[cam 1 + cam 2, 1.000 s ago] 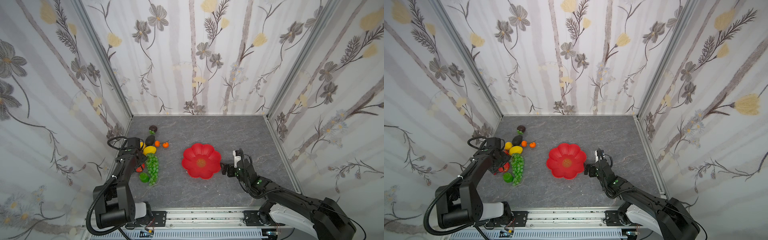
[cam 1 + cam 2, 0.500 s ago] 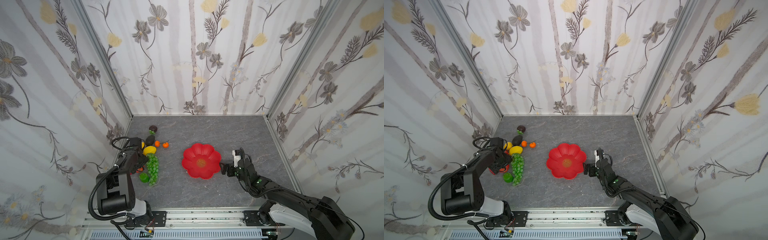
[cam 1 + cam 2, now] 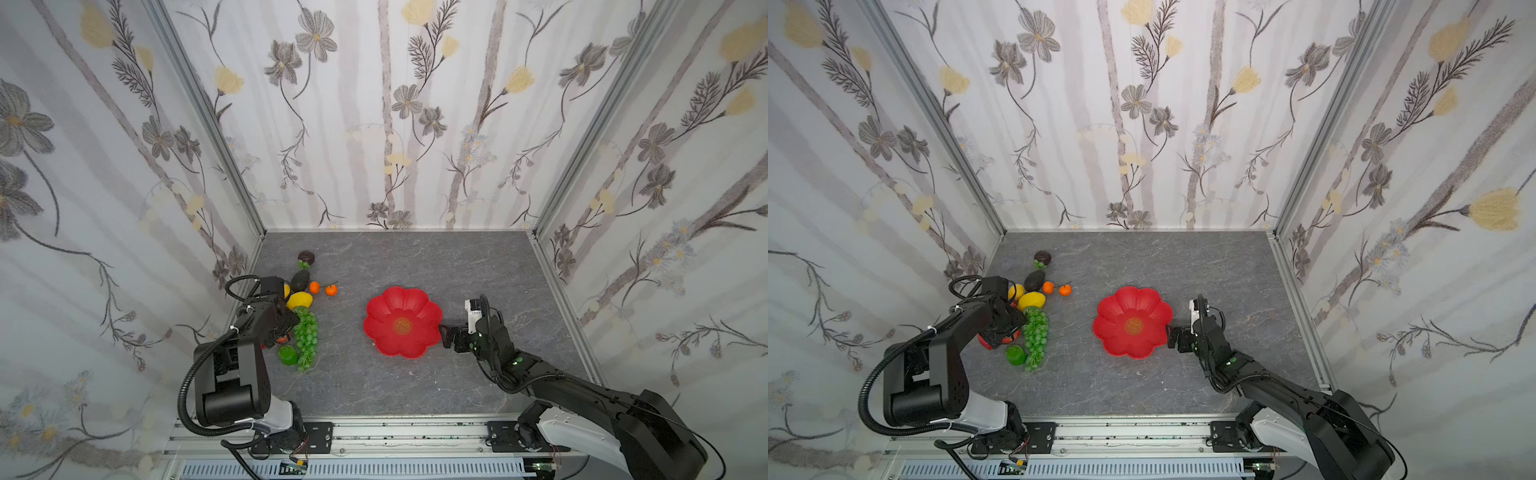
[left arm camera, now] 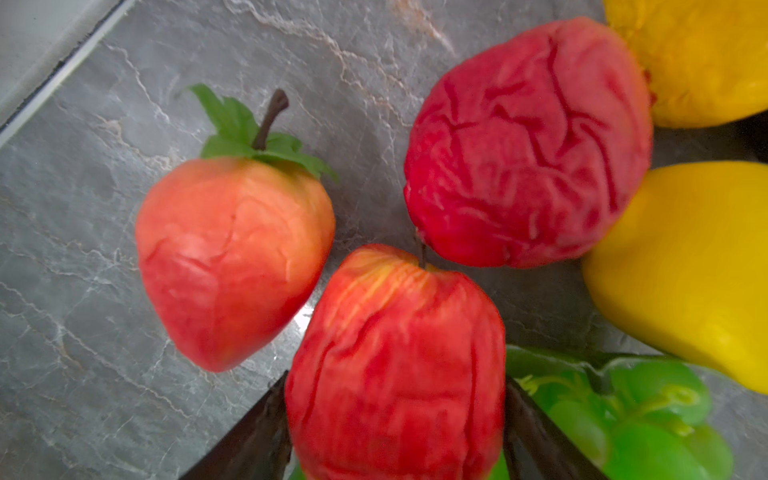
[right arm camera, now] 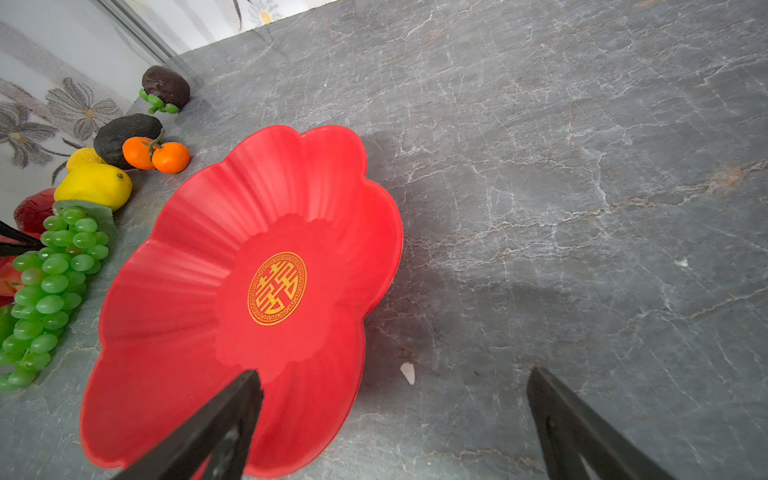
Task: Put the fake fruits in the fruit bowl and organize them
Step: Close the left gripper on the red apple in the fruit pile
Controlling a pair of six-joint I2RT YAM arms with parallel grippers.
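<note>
Left claw (image 3: 282, 330) is down in the fruit pile, well off on the left arm's side of the bowl (image 3: 415, 301). In both top views its arm has tucked the elbow in over the last second, while the claw itself has sunk a little toward the table. Nothing else has budged: grapes (image 3: 306, 338), lemon (image 3: 300, 300) and the rest lie where they lay, and the bowl sits empty. The right claw (image 3: 445, 336) waits just beside the bowl's rim on the opposite side. Over to the left wrist view, and here's the story: the two dark fingers (image 4: 266, 424) stand at both flanks of a streaky red apple (image 4: 395, 324), not yet clamped on it, with two more red fruits lying free beyond. Right wrist view: that claw is spread wide and holds nothing, one finger over a bowl petal and one over bare table (image 5: 582, 208). The tangerines (image 5: 156, 156) sit far across the bowl. My read: the grip is still to be set, and the lift and carry come after that. No fruit is home yet.
</note>
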